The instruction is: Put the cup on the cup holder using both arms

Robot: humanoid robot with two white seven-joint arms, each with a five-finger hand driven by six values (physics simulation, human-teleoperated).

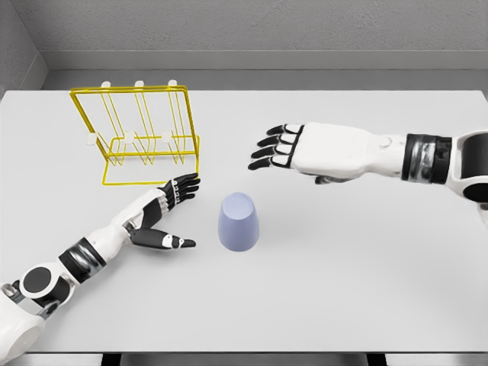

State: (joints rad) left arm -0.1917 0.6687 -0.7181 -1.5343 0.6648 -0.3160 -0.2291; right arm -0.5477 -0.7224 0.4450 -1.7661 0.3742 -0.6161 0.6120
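A pale blue cup (pixel 239 222) stands upside down on the white table near the middle. The yellow wire cup holder (pixel 140 135) with upright white-tipped pegs stands at the back left. My left hand (pixel 174 207) lies flat just left of the cup, fingers stretched toward the holder's front edge, thumb pointing at the cup, holding nothing. Above and to the right of the cup hovers my right hand (pixel 284 149), fingers spread and pointing left, also holding nothing. Neither hand touches the cup.
The white table (pixel 358 274) runs to a grey wall at the back. The holder's front base wire lies close to my left fingertips.
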